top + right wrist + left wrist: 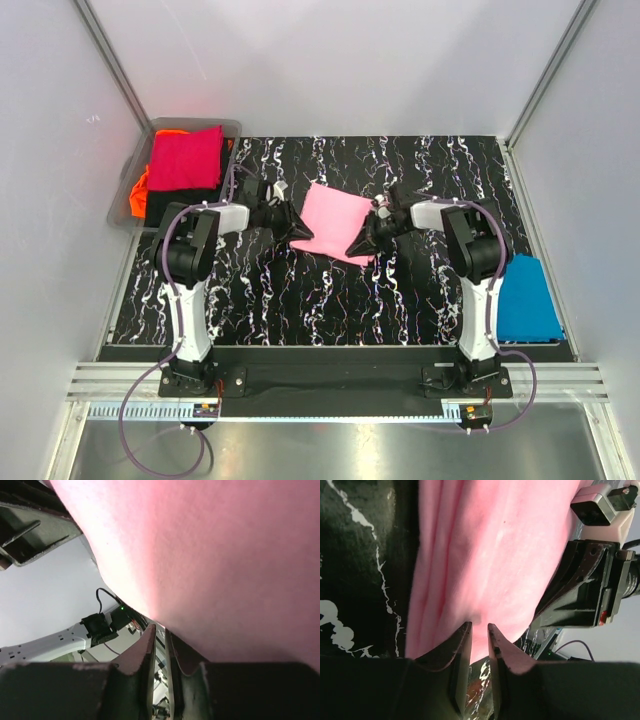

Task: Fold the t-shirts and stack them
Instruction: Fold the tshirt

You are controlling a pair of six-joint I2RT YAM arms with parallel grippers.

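At the far left, a grey bin (122,208) is seen just off the worktop's (300,300) far-left corner. A crimson t-shirt (187,158) is laid on top in it, with an orange t-shirt (138,193) showing at the bin's left side and a black t-shirt (170,207) under the crimson one's near edge.

Toward the middle, the left gripper (300,236) is reached in from the left. Its jaws are at the near left corner of the light pink t-shirt (335,215). In the left wrist view the pink cloth (495,555) is seen beyond the narrow gap of that gripper (480,628).

The light pink t-shirt lies at the centre of the worktop, between the two arms, as a folded, roughly square piece.

Its near right corner is by the right gripper (357,243), whose jaws are shut with no cloth between them. The right wrist view shows the pink cloth (225,565) running past that gripper's fingers.

At the far right, a bright blue t-shirt (527,300) is laid folded on the worktop's near right edge, just beside the right arm and well apart from the pink one.
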